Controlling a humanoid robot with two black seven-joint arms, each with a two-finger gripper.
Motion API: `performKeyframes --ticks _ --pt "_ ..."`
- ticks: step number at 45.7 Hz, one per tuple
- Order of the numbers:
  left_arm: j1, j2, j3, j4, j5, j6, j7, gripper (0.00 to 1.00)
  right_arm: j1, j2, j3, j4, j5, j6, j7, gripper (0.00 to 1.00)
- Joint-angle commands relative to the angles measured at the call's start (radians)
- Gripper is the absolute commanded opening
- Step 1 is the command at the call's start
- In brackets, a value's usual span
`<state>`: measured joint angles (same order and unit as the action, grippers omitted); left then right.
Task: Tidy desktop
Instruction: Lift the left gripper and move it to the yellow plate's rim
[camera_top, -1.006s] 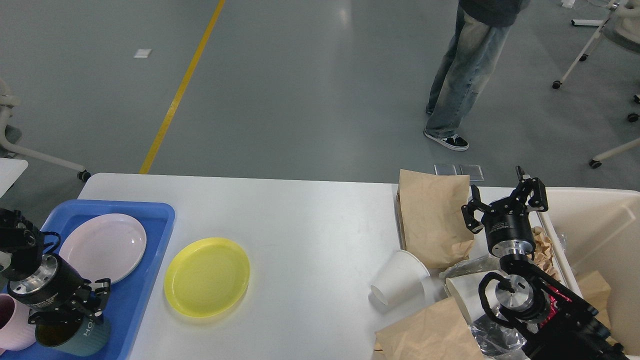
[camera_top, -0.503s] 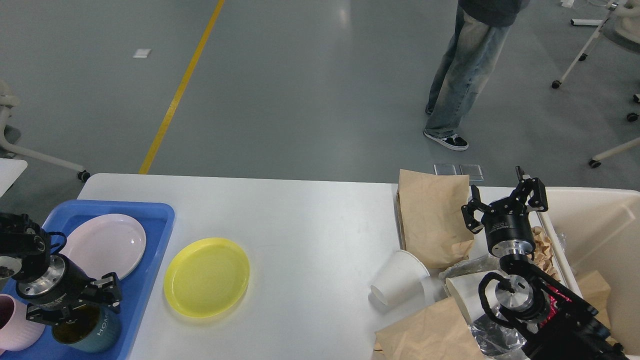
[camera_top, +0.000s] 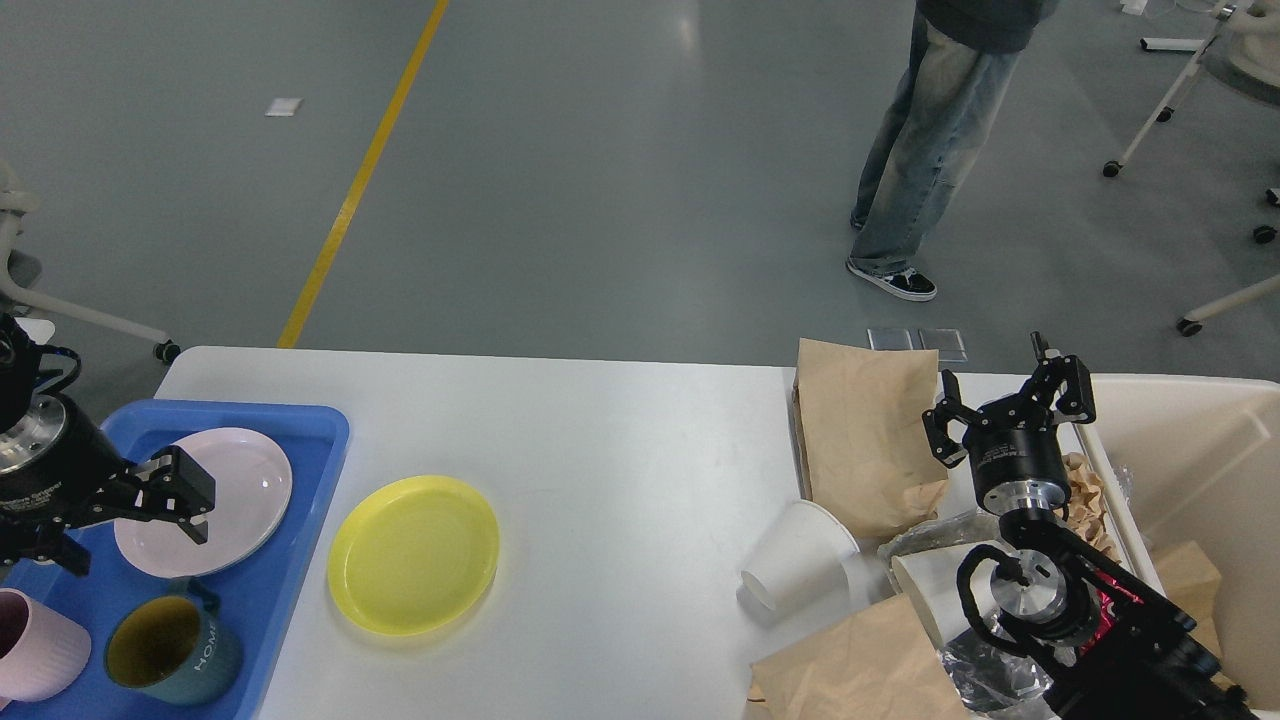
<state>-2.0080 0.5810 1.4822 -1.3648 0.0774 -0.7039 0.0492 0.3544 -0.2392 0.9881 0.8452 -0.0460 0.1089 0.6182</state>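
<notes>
The white desktop (camera_top: 620, 440) carries a yellow plate (camera_top: 413, 553) left of centre. At the left edge a blue tray (camera_top: 290, 570) holds a pale pink plate (camera_top: 245, 475), a teal mug (camera_top: 175, 650) and a pink mug (camera_top: 35, 655), both upright. My left gripper (camera_top: 115, 522) hovers open and empty over the near edge of the pink plate, above the mugs. My right gripper (camera_top: 1005, 402) stands open and empty, pointing level toward the table's far edge, beside a brown paper bag (camera_top: 865, 430). A white paper cup (camera_top: 800, 555) lies on its side.
A cream bin (camera_top: 1200, 460) stands at the right with brown paper inside. A second paper bag (camera_top: 860, 670), another white cup (camera_top: 930, 585) and crinkled plastic lie near my right arm. A person (camera_top: 930, 150) stands beyond the table's far edge.
My left gripper has let go of the teal mug, which now stands in the tray, and has lifted up and back over the pink plate. The right arm has not moved.
</notes>
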Motion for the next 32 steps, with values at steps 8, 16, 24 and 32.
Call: performKeyframes --ticks 8,16,24,32 --pt "-0.454 -0.322 0.09 -0.234 -0.266 -0.066 -0.009 0.95 0.0 0.0 0.0 0.0 0.0 0.0 0.0 1.0" --pt "-0.595 -0.406 0.086 -0.29 -0.396 -0.209 -0.113 0.95 0.0 0.0 0.0 0.0 0.0 0.0 0.0 1.0" --pt "-0.6 -0.435 0.087 -0.29 -0.412 -0.246 -0.195 0.95 0.0 0.0 0.0 0.0 0.0 0.0 0.0 1.0" --pt "-0.546 -0.454 0.093 -0.287 -0.398 -0.207 -0.189 0.96 0.0 0.0 0.0 0.0 0.0 0.0 0.0 1.0"
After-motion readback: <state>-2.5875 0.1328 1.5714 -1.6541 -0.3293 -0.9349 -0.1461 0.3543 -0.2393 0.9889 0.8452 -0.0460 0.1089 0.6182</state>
